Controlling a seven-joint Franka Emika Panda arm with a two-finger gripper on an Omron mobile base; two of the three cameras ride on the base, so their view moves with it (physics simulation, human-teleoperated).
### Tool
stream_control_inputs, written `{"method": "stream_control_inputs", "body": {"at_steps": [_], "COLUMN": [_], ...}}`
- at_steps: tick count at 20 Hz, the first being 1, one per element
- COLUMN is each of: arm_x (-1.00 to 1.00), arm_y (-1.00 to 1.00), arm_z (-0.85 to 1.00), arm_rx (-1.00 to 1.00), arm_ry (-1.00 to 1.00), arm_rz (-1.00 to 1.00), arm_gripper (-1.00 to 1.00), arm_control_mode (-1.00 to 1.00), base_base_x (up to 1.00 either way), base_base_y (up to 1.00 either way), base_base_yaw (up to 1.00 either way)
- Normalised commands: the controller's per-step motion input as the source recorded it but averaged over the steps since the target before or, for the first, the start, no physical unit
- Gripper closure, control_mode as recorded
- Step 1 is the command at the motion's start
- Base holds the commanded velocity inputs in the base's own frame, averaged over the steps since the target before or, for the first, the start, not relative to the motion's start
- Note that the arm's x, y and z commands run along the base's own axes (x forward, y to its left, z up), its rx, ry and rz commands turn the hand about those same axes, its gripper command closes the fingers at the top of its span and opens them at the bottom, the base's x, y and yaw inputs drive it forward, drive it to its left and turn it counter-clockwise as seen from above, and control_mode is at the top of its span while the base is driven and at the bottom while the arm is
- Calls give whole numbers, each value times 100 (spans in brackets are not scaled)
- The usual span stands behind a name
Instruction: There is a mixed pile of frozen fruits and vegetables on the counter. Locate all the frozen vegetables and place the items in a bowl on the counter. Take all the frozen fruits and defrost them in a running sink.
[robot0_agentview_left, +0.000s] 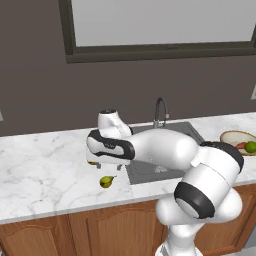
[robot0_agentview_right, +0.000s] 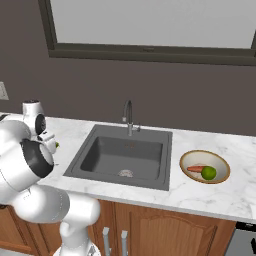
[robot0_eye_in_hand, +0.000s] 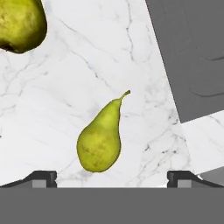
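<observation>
A small yellow-green pear (robot0_eye_in_hand: 100, 140) lies on the white marble counter (robot0_agentview_left: 45, 165), stem pointing toward the sink. My gripper (robot0_eye_in_hand: 113, 179) hangs open just above it, fingertips (robot0_eye_in_hand: 41, 178) wide apart with the pear between them in the hand view and nothing held. In the left base view the pear (robot0_agentview_left: 106, 181) sits just in front of the hand (robot0_agentview_left: 103, 166). The dull yellow-green ball (robot0_eye_in_hand: 19, 22) rests close by, half hidden under the hand. The wooden-rimmed bowl (robot0_agentview_right: 205, 166) right of the sink holds the orange carrot (robot0_agentview_right: 196, 169) and the bright green ball (robot0_agentview_right: 209, 173).
The dark grey sink (robot0_agentview_right: 125, 152) with its round drain and curved metal faucet (robot0_agentview_right: 129, 116) lies between the pear and the bowl; its left rim (robot0_eye_in_hand: 192, 52) is close to the gripper. A dark wall and window run behind the counter.
</observation>
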Motion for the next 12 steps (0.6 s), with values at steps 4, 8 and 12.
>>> {"method": "stream_control_inputs", "body": {"at_steps": [4,8,12], "arm_x": [-4,-10,-11], "arm_y": [0,0,0], "arm_z": [-10,-21,-27], "arm_rx": [0,0,0], "arm_ry": [0,0,1], "arm_rz": [-3,-6,-5], "arm_gripper": [-100,-100,-100], "arm_control_mode": [-100,-100,-100], "base_base_x": [0,0,0], "base_base_y": [0,0,0], "base_base_yaw": [0,0,0]}}
